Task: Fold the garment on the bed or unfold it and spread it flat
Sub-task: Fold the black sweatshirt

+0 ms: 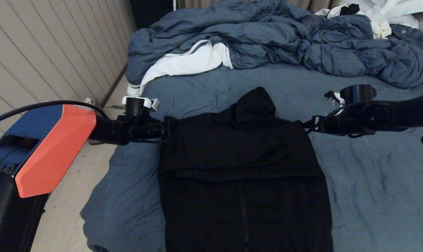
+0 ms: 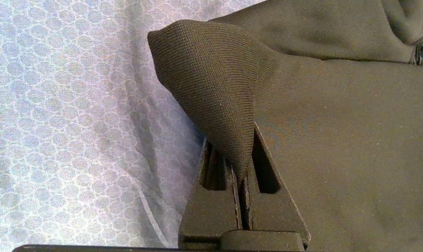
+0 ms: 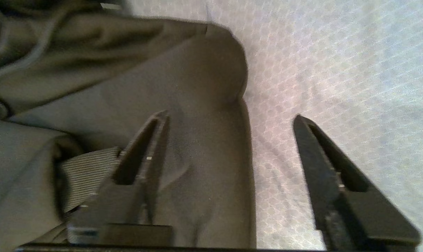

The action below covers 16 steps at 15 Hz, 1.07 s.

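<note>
Black fabric of the garment (image 1: 244, 182) lies zipper-up on the bed (image 1: 372, 196), its hood pointing away. At its left shoulder the left gripper (image 2: 244, 164) pinches a fold of cloth; at the right shoulder the right gripper (image 3: 229, 140) stands spread, holding nothing. Beyond lies a rumpled duvet (image 1: 285, 38).

No legible text, labels, brands, numbers or signs anywhere: none on the garment (image 1: 244, 164), bed (image 1: 372, 182), duvet (image 1: 267, 38) or arms.
</note>
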### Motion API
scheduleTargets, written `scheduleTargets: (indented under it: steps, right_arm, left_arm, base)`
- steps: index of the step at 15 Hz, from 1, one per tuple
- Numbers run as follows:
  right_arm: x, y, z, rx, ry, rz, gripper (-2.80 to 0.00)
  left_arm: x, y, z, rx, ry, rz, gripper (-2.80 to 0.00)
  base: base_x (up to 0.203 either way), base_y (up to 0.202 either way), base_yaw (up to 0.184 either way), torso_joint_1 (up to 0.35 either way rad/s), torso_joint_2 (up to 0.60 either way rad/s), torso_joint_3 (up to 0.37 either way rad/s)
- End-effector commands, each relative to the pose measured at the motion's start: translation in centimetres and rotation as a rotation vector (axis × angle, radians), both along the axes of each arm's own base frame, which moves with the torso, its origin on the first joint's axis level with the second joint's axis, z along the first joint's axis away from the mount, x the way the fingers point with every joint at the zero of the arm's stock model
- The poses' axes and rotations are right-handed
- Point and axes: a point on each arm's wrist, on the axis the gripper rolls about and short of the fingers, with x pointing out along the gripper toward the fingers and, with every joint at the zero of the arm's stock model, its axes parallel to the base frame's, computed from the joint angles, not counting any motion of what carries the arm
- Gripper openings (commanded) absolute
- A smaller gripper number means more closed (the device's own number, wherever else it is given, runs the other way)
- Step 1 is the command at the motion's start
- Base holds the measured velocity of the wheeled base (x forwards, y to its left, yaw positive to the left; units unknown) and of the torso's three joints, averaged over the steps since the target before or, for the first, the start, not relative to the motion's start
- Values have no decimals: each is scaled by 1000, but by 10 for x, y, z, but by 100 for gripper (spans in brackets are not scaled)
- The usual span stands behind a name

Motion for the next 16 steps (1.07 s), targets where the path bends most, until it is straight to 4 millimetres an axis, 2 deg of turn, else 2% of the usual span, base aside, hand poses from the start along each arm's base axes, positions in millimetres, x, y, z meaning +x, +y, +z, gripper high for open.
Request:
scheduleTargets:
  steps: [1,5,16]
  right_arm:
    - [4,1,-11,6,25,5,0]
    - [14,7,-29,17,45,18,0]
    - [29,17,-52,24,65,36,0]
  left_arm:
    - [0,0,-1,-2,2,-1,-280]
    - [2,-1,-5,0,7,-1,-280]
    - [3,-1,-7,-2,8,-2,-280]
  base:
    - [0,0,0,0,0,0]
    - [0,0,0,0,0,0]
    - [0,0,0,0,0,0]
